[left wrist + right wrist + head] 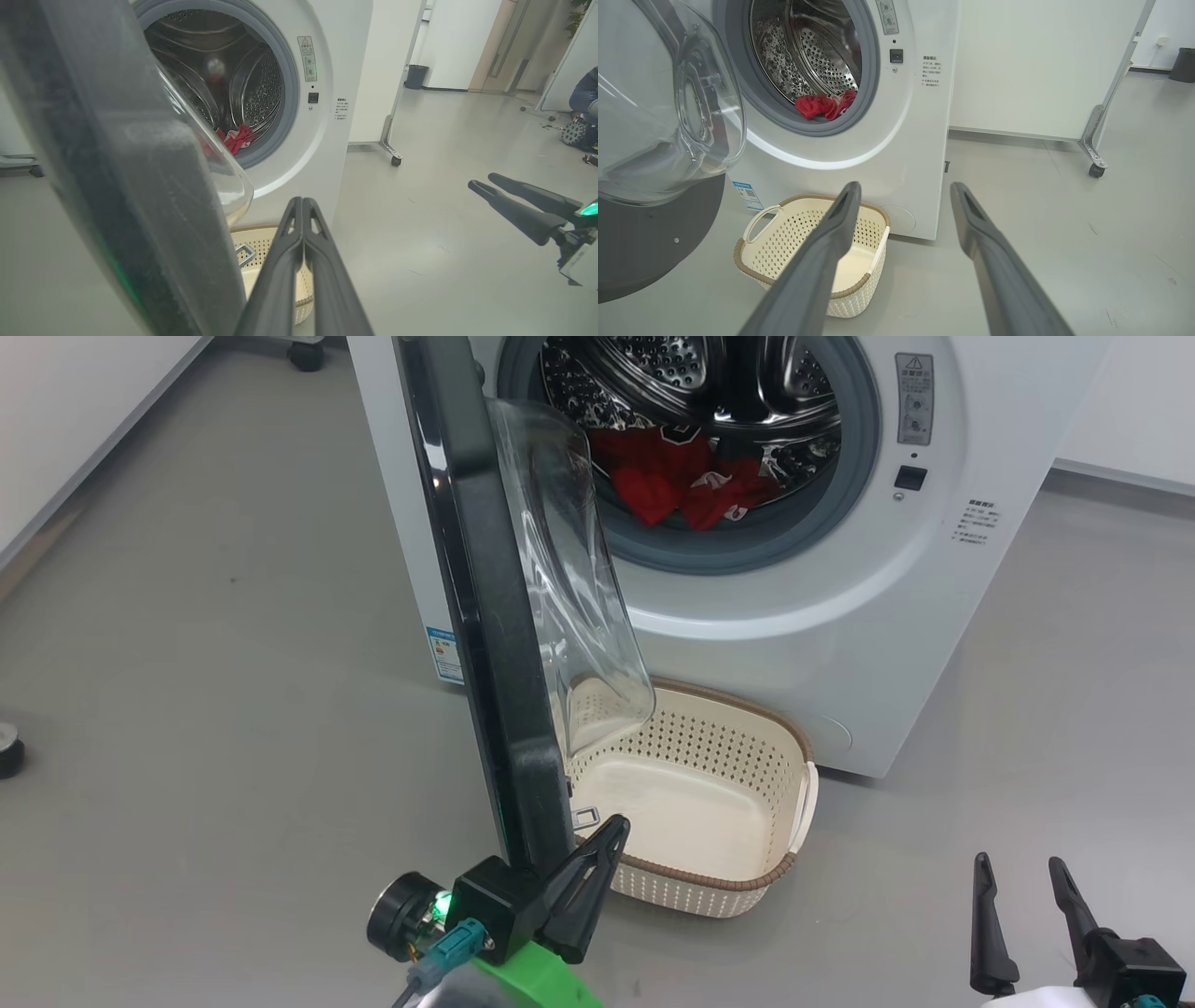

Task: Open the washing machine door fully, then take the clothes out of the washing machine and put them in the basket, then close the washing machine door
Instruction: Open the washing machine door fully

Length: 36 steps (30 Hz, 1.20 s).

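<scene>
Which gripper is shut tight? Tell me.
The left gripper, fingers pressed together beside the washing machine door; the right gripper stands open.

"What hems in the left gripper [614, 826]?"
"The washing machine door [485, 616], edge-on just left of its closed jaws, and the basket [709, 737] close ahead."
"And the right gripper [1018, 861]?"
"Bare floor [896, 896] ahead of its spread jaws."

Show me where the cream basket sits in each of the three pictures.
Head view: the basket is lower centre, on the floor before the washing machine.
Left wrist view: the basket is bottom centre, partly hidden.
Right wrist view: the basket is lower left of centre.
Shared landmark: the clothes, red, in the drum above.
</scene>
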### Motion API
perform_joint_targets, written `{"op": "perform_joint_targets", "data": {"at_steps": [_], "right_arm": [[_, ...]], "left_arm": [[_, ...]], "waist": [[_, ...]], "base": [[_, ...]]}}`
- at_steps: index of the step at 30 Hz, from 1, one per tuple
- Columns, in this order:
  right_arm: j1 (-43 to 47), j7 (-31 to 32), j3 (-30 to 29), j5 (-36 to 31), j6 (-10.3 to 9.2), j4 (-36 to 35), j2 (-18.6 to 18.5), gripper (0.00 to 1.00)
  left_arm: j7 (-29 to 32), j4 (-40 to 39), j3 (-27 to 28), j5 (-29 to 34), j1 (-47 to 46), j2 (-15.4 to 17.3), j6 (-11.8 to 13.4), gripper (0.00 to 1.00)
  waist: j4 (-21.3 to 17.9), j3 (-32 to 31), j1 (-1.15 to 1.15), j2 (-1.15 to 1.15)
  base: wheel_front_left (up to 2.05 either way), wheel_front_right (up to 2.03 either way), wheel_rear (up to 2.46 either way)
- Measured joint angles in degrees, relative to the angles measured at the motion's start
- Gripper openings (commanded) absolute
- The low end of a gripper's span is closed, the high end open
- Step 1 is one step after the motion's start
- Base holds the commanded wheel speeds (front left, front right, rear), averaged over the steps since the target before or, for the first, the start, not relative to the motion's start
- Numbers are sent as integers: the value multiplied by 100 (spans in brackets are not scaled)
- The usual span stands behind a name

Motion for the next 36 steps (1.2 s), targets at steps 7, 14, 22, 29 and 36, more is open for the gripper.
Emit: {"op": "perform_joint_targets", "data": {"at_steps": [7, 14, 22, 29, 36], "right_arm": [[-3, 0, -25, -30, 23, 13, 5, 100], [-4, 0, -54, -52, 23, 14, 10, 100], [-5, 0, -88, -104, 24, 14, 16, 100], [-7, 0, -146, -111, 66, 14, 22, 100], [-7, 0, -276, -111, 66, 3, 34, 100]], "left_arm": [[-2, 264, 113, 64, -7, 4, 133, 0], [-15, 422, 207, 110, -12, 5, 225, 0], [-102, 505, 257, 168, -18, 3, 335, 0], [-186, 556, 330, 168, -14, 0, 443, 0], [-238, 581, 339, 169, -9, -11, 486, 0]], "waist": [[-51, 7, 0, 0], [-56, 8, 0, 0], [-28, 17, 0, 0], [22, 12, 0, 0], [136, 2, 0, 0]], "base": [[0, 0, 0], [0, 0, 0], [0, 0, 0], [0, 0, 0], [0, 0, 0]]}}
